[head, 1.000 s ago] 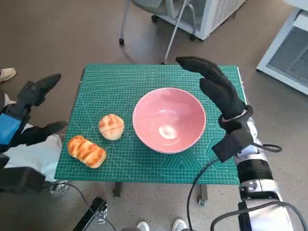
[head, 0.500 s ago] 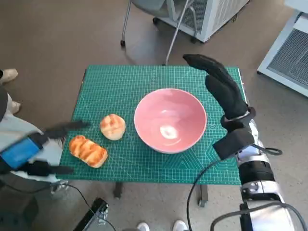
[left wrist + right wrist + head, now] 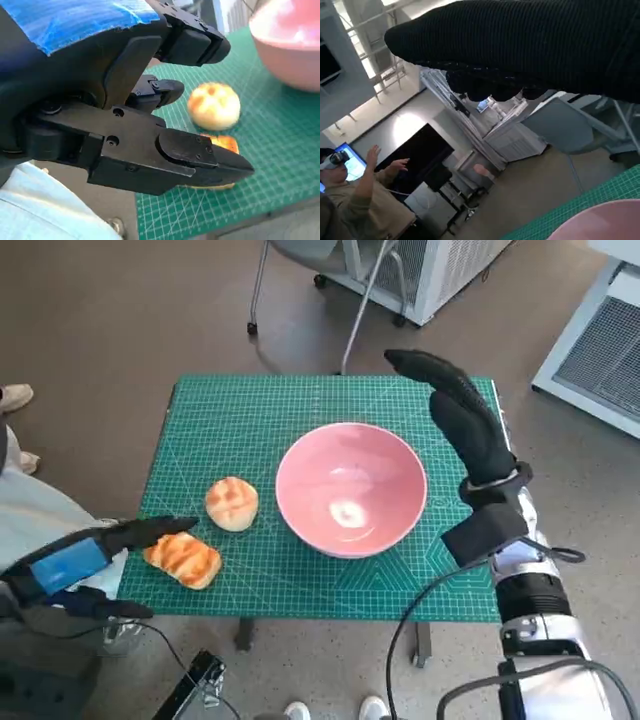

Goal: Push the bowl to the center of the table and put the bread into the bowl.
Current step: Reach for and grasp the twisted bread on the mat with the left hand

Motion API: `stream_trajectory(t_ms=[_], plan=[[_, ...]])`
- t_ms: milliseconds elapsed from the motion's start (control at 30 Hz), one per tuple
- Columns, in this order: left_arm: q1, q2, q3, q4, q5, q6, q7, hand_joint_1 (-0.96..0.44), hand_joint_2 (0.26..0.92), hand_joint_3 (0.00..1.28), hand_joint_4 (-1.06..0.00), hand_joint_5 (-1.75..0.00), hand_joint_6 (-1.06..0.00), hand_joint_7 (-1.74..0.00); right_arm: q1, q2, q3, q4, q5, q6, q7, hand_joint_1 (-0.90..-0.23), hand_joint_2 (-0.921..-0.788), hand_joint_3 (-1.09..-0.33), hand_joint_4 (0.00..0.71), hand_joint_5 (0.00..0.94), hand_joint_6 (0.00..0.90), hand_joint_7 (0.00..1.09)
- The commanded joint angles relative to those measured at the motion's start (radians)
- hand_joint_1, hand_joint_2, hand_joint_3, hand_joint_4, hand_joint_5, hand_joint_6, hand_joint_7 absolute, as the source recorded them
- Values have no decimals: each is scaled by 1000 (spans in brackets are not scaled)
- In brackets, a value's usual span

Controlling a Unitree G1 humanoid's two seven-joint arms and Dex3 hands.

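A pink bowl (image 3: 351,487) stands near the middle of the green mat (image 3: 260,410), a little to the right. Two breads lie left of it: a round bun (image 3: 232,503) and a long golden loaf (image 3: 182,558). My left hand (image 3: 95,552) hovers at the mat's left front edge, fingers spread and holding nothing, tips just over the loaf. In the left wrist view its black fingers (image 3: 165,150) reach over the loaf (image 3: 221,144), with the bun (image 3: 214,105) and bowl (image 3: 287,47) beyond. My gloved right hand (image 3: 462,420) is raised beside the bowl's right rim, fingers extended, apparently not touching it.
A chair base with castors (image 3: 300,285) and a white cabinet (image 3: 440,270) stand behind the table. A person's leg in pale cloth (image 3: 45,515) is close at the left. A person (image 3: 355,190) sits in the room in the right wrist view.
My left hand has swung down from beside the table to the mat's left front edge, over the long loaf. The right hand and the bowl have barely moved.
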Motion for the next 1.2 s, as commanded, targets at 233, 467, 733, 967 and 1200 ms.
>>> stream_trajectory(t_ms=[233, 467, 733, 967, 1200], plan=[[-80, -13, -79, 68, 124, -6, 69, 36, 768, 24, -197, -6, -324, -3, 12, 0, 2, 23, 21, 1, 27, -686, -921, -697, 296, 3, -1, 708], [-142, -16, -144, 127, 241, -19, 152, -19, 766, 15, -228, -11, -346, -10, 16, 2, -6, 26, 60, -1, 67, -691, -921, -693, 295, 2, -1, 707], [-215, -21, -219, 203, 349, -24, 233, -47, 774, 11, -254, -11, -378, -16, 24, 4, -11, 20, 88, -2, 95, -674, -921, -688, 294, 2, -1, 707], [-278, -34, -278, 273, 408, -9, 270, -23, 792, 12, -263, -6, -385, -10, 30, 3, -10, 13, 96, -1, 103, -675, -921, -685, 294, 1, -1, 707], [-317, -46, -324, 319, 432, 8, 277, -20, 803, 11, -286, -11, -400, -12, 35, 0, -10, 5, 96, -3, 99, -674, -921, -681, 294, 1, -1, 701]])
